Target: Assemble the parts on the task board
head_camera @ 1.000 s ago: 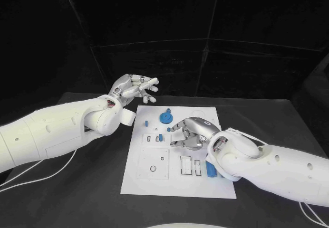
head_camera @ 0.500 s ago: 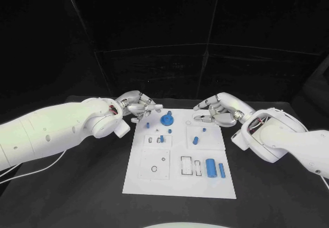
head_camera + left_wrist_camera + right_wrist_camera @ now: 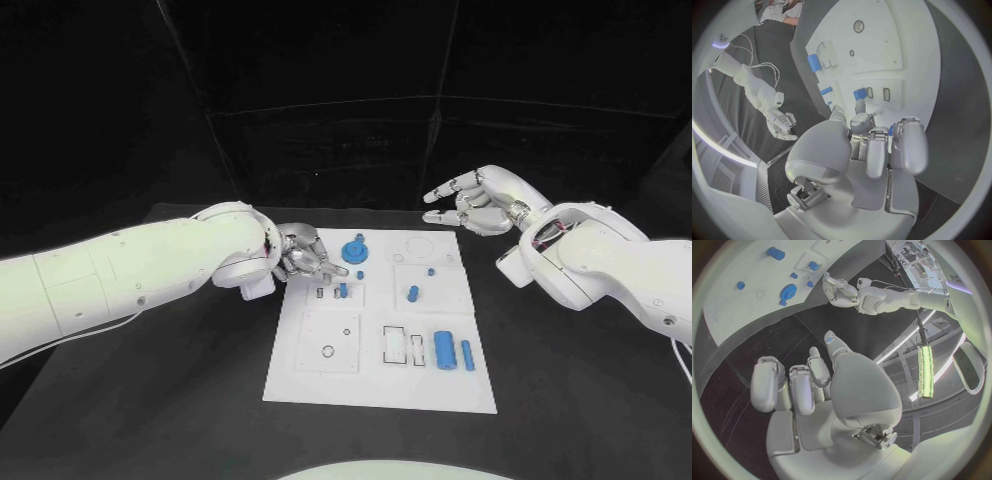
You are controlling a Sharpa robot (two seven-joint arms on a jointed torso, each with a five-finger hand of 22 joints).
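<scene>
The white task board [image 3: 378, 385] lies mid-table. My left hand [image 3: 306, 262] hangs low over its far left corner with its fingers curled down. A sliver of a blue part [image 3: 892, 131] shows between the fingers [image 3: 907, 145]; whether it is held I cannot tell. My right hand [image 3: 476, 205] is raised beyond the far right corner, fingers apart, holding nothing. A round blue gear [image 3: 355, 250], a short blue piece [image 3: 413, 294], a small blue peg [image 3: 340, 292], a thick blue cylinder [image 3: 444, 349] and a thin blue bar [image 3: 467, 355] sit on the board.
The black table [image 3: 173, 400] surrounds the board. My left forearm [image 3: 130, 280] reaches in over the table's left side. The right forearm [image 3: 606, 265] stands off the board's right edge. The board [image 3: 729, 305] and gear [image 3: 787, 291] also appear in the right wrist view.
My left hand came down from above the table's far left to the board's far left corner. My right hand lifted off the board's middle and drew back to the far right.
</scene>
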